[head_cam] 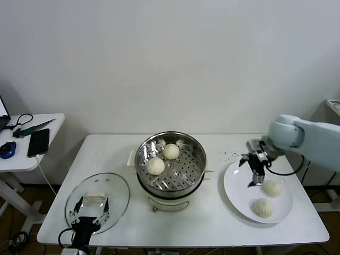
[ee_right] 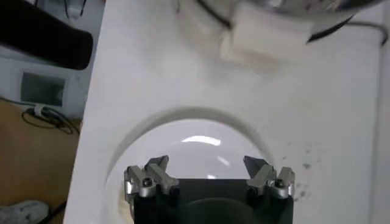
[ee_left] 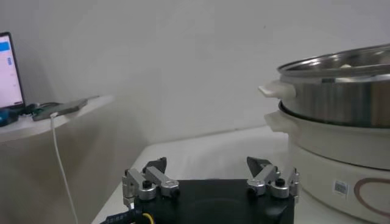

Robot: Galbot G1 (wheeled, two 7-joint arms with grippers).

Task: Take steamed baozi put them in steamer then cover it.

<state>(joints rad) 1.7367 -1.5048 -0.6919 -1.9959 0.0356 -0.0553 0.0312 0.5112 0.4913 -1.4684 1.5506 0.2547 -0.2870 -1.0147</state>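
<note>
While the right gripper [head_cam: 255,171] hangs over the white plate [head_cam: 236,194] with its fingers [ee_right: 148,178] spread and holding nothing, two steamed baozi [head_cam: 272,187] lie on that plate just beyond the fingertips, apart from them. Two more buns [head_cam: 155,166] sit on the perforated tray inside the steamer [head_cam: 171,183], well away from either set of fingers. Parked at the table's [head_cam: 223,223] near edge, the left gripper [head_cam: 88,209] has its fingers [ee_left: 147,181] spread too, poised over the glass cover [head_cam: 119,194], which lies flat beside the steamer.
</note>
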